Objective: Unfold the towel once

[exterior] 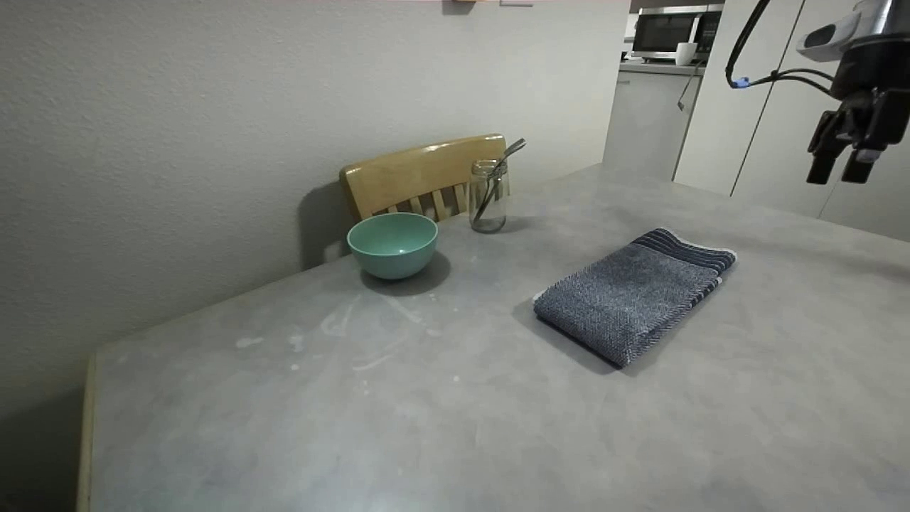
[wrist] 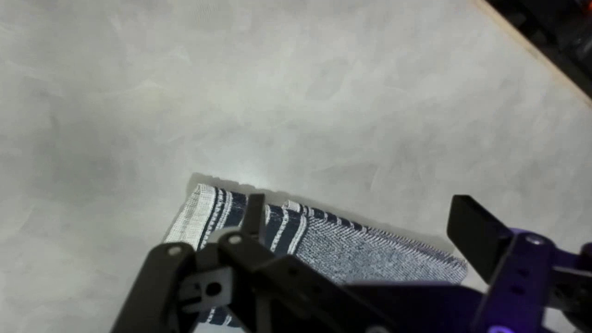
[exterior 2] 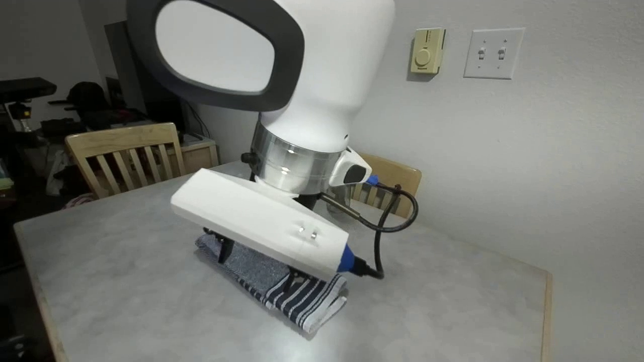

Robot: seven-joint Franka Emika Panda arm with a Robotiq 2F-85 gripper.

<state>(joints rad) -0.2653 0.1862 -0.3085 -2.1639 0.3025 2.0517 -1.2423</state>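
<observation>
One folded towel (exterior: 633, 284) is laid on the grey worktop (exterior: 355, 441). The cloth is coloured blue-grey, and one short end is marked with dark and white stripes. Its layers are stacked one on top of another.

The tool (wrist: 358, 208) is held up in the air, above the worktop and apart from the towel. Its two fingers (wrist: 477, 235) are spread wide apart. In the wrist view, the towel is seen below, and some of the striped end is hidden by one finger. In an exterior view, the towel is partly covered by the big white arm (exterior 2: 347, 55), where a black cord (exterior 2: 377, 251) is looped at the side.

A teal bowl (exterior: 393, 263) is set near the wall (exterior: 178, 142), well apart from the towel. Close to the bowl, a clear glass jar (exterior: 488, 219) is placed, and metal cutlery (exterior: 515, 147) is leaned inside it; what kind cannot be told. A wooden chair (exterior: 423, 171) is seen behind the bowl and the jar.

In an exterior view, another wooden chair (exterior 2: 126, 138) is shown past the worktop's edge. On the wall, a yellow box (exterior 2: 427, 50) and a white switch plate (exterior 2: 493, 65) are fixed side by side. Far back, a microwave (exterior: 661, 34) is seen, and a white cup (exterior: 686, 54) is placed before it.
</observation>
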